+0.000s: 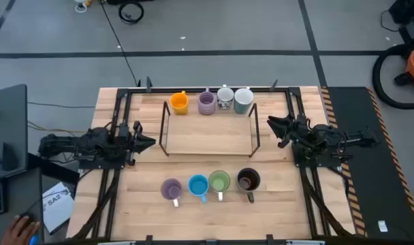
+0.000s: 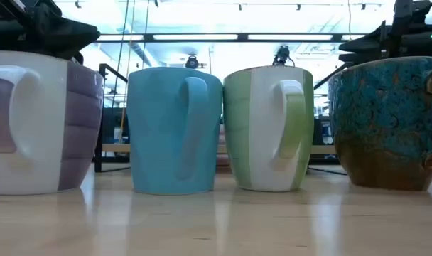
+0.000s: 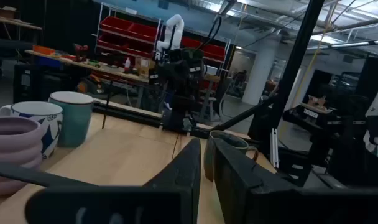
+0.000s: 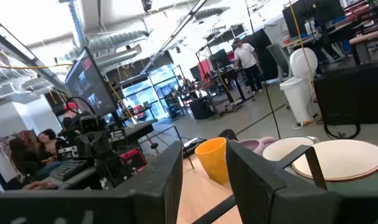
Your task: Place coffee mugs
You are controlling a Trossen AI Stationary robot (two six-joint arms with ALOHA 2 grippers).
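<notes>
8 small handled ceramic mugs stand on the pale wooden table point(image 1: 146, 170) in 2 rows. Along the 12 o'clock edge, inside the black wire rack point(image 1: 210, 139), sit the orange mug point(image 1: 179, 102), a ribbed lavender mug point(image 1: 206, 103), a white blue-patterned mug point(image 1: 225, 99) and a pale teal mug point(image 1: 243, 100). Near the 6 o'clock edge stand a second lavender mug point(image 1: 171, 188), the blue mug point(image 1: 197, 185), the light green mug point(image 1: 219, 182) and the dark brown-black mug point(image 1: 248, 181), just beside one another.

In the low view the outer 2 mugs are cut off by the edges, and the front row hides the back row. The pattern on the white mug may include lettering, but it cannot be read. A paper point(image 1: 55, 203) off the table at 8 o'clock carries print too small to read.

The left gripper point(image 1: 150, 141) waits at 9 o'clock, fingers pressed nearly together, holding nothing. The right gripper point(image 1: 271, 123) waits at 3 o'clock, fingers a modest gap apart, empty. Neither touches a mug. A person's hand point(image 1: 18, 228) shows at the lower left corner.
</notes>
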